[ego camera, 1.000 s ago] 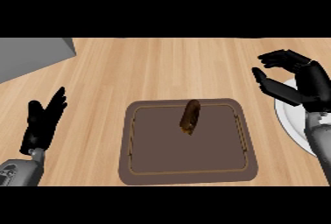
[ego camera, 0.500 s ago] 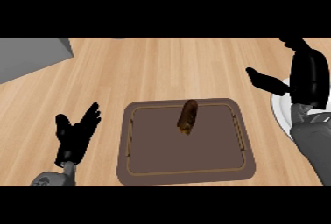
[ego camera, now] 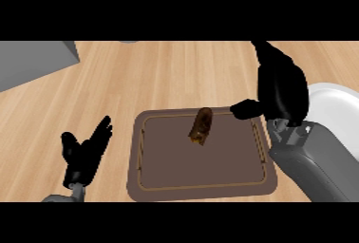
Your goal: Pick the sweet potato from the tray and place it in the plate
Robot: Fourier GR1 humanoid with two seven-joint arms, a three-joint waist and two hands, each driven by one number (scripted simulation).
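A brown sweet potato lies lengthwise in the upper middle of the dark brown tray. My right hand hangs over the tray's upper right corner, fingers straight and pointing away, thumb stretched toward the sweet potato with a small gap between them. It holds nothing. The white plate shows at the right edge, partly hidden behind my right hand and forearm. My left hand rests open to the left of the tray, fingers up.
A grey block fills the upper left corner of the wooden counter. My grey right forearm covers the tray's right rim and the counter beside it.
My right hand has moved left from above the plate to the tray's upper right corner, near the sweet potato. My left hand has shifted right and lower. The sweet potato has not moved.
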